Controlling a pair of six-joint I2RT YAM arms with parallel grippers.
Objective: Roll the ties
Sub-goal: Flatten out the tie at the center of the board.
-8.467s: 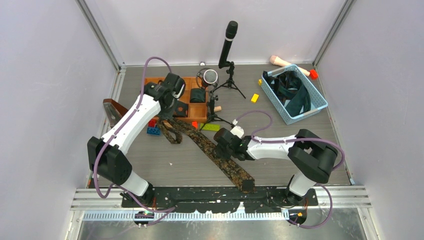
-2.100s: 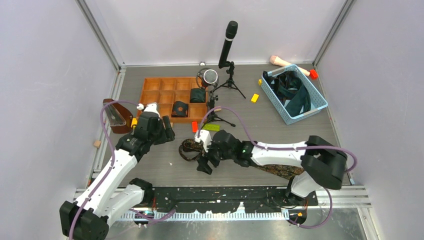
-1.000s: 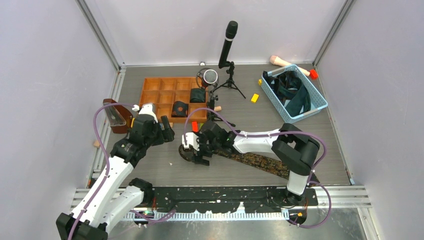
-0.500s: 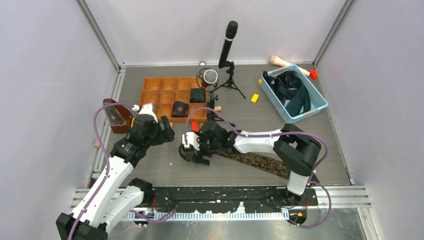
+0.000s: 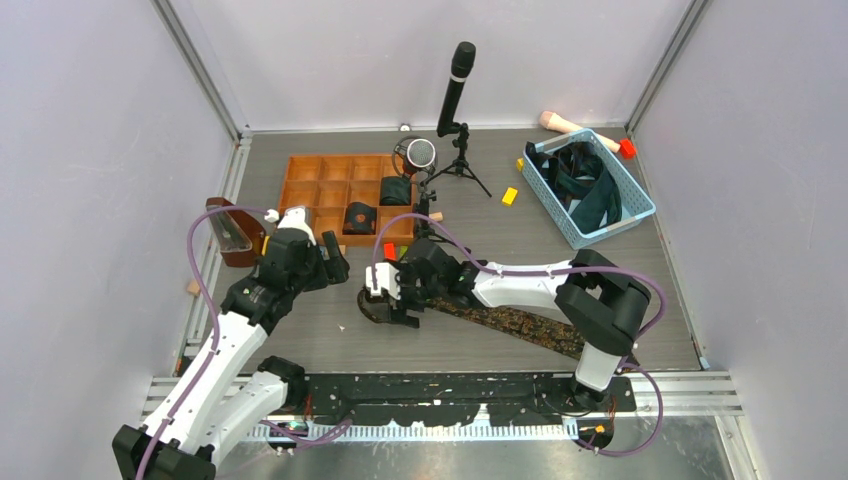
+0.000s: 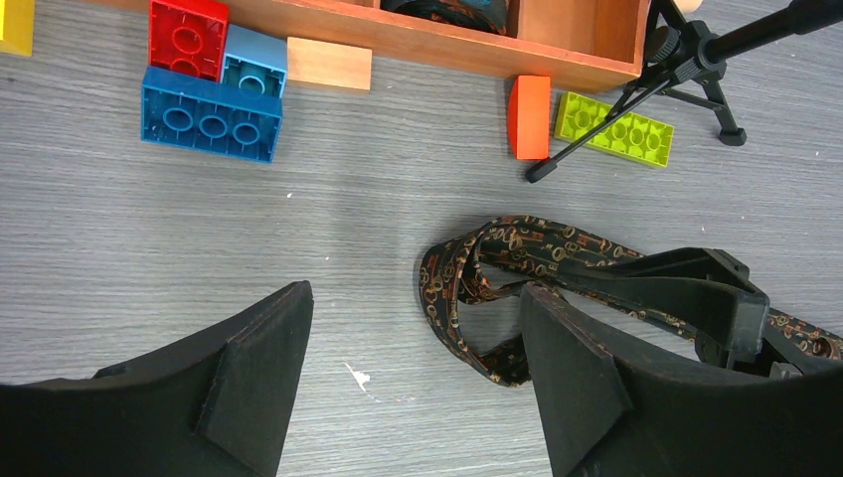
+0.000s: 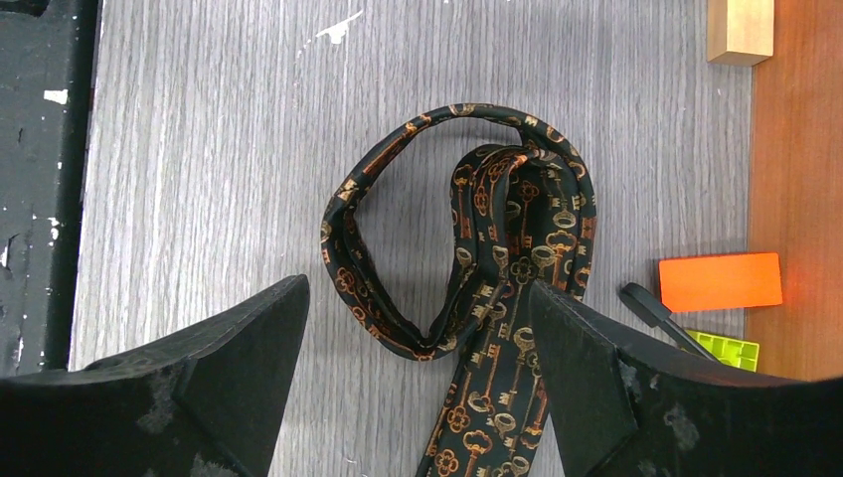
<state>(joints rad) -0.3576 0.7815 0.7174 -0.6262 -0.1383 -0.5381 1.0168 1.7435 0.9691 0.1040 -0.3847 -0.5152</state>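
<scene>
Right gripper (image 7: 418, 288) hovers spread above grey tabletop (image 7: 199, 149).

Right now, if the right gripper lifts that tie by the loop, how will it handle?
Likely floppy: the tie lies in a loose, collapsed loop with its tail flat, so it should sag and drag. Probably light: thin fabric. The loop may unwind when lifted.

Bright, even, diffuse light falls from above in all three views. Shadows on the grey tabletop (image 5: 540, 235) are faint and soft, with no glare. Wrist views are sharp, though the left gripper's fingers (image 6: 249, 388) and right gripper's fingers (image 7: 229, 378) read as nearly featureless black.
</scene>
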